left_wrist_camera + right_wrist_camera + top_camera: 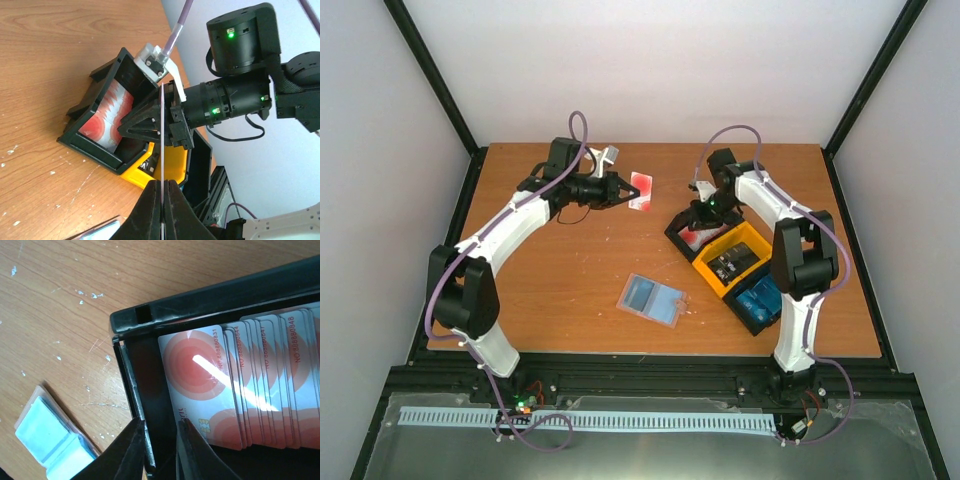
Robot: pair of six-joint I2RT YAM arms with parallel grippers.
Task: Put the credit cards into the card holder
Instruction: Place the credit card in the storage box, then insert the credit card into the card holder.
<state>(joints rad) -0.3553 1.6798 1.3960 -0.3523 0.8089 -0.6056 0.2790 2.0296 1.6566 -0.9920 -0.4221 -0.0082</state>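
Observation:
My left gripper (623,189) is shut on one red credit card (641,190) and holds it in the air over the far middle of the table. In the left wrist view the card (162,135) shows edge-on between the closed fingers (150,210). A stack of red credit cards (235,390) stands in the black end compartment of the tray (200,305). My right gripper (161,425) is slightly open, with one finger outside the compartment's wall and one inside beside the stack. The card holder (653,299) lies open on the table, its pale pockets up, and also shows in the right wrist view (45,435).
The black-and-yellow tray (712,280) lies slanted at the right. Its yellow middle compartment holds dark cards (732,263) and its near compartment holds blue cards (761,298). Black frame posts and white walls stand around the table.

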